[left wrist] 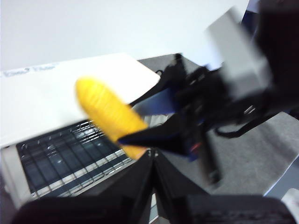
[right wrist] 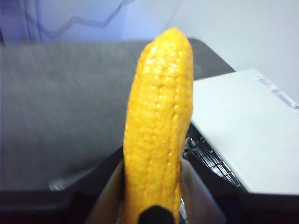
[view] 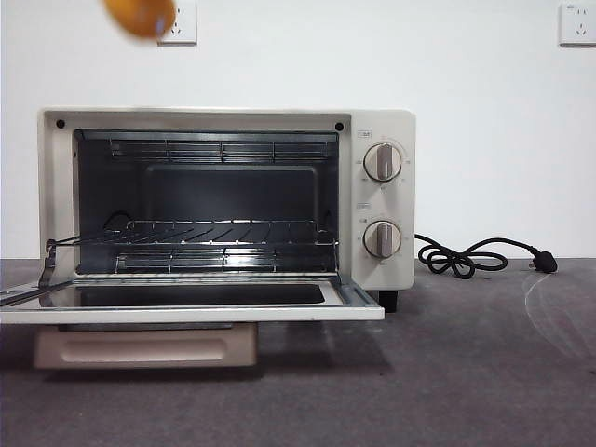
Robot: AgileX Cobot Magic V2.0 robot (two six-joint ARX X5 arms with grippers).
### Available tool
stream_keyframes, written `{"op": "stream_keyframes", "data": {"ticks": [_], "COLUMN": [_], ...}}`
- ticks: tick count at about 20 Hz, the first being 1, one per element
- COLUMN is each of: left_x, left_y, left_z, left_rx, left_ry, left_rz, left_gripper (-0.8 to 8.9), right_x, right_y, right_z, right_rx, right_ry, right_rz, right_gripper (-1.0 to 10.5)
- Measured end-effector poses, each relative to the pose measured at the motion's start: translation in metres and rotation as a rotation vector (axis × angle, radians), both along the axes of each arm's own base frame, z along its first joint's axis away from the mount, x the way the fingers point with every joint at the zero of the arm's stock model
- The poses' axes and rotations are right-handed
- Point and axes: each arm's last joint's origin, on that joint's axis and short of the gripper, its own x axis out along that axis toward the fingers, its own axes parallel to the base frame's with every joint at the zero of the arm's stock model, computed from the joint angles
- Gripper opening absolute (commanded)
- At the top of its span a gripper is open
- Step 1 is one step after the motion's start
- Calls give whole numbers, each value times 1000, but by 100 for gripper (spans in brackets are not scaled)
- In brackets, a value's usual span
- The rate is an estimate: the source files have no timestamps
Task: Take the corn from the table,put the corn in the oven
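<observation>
The yellow corn [right wrist: 159, 121] stands lengthwise between my right gripper's [right wrist: 152, 182] jaws, which are shut on its lower part. In the front view only the corn's blurred end [view: 140, 14] shows, high above the oven's [view: 386, 214] left side. The left wrist view shows the corn [left wrist: 110, 114] held by the right gripper [left wrist: 156, 135] above the oven's open front and wire rack [left wrist: 70, 158]. My left gripper [left wrist: 153, 156] hangs nearby, shut and empty. The oven door [view: 186, 312] lies folded down flat, and the rack [view: 214, 233] inside is bare.
The door's beige handle [view: 149, 346] hangs below the open door, close to the dark grey table [view: 466, 382]. A black cord and plug [view: 475, 256] lie to the right of the oven. A white wall with sockets [view: 577, 23] stands behind.
</observation>
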Motion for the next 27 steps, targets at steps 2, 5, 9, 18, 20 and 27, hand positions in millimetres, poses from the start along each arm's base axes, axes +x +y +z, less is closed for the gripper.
{"op": "stream_keyframes", "data": {"ticks": [2,5,9,18,20,27], "left_x": [-2,-6,-9,-11,-11,-12], "left_y": [2,5,8,10,10,11], "left_z": [2,6,9,12,11,9], "left_rx": [5,13,23,37,41,54], "left_ry": [0,-6,-9,-18,-12,9], "left_rz": [19,54,89,110,110,109], "left_gripper": [-5,-5,-5,-5,-5,-5], "right_x": [4,12,22,51,57,79], "right_y": [9,21,34,36,33,18], "right_z": [-16,-41,-70,-93,-97,-100], "right_rx": [-81,-210,-337,-473,-506,-556], "right_ry": [-36,-93,-149,-293,-300,-303], "right_rz": [8,-2,-14,-88,-95,-152], "right_gripper": [-12,-12,-12,-12,-12,64]}}
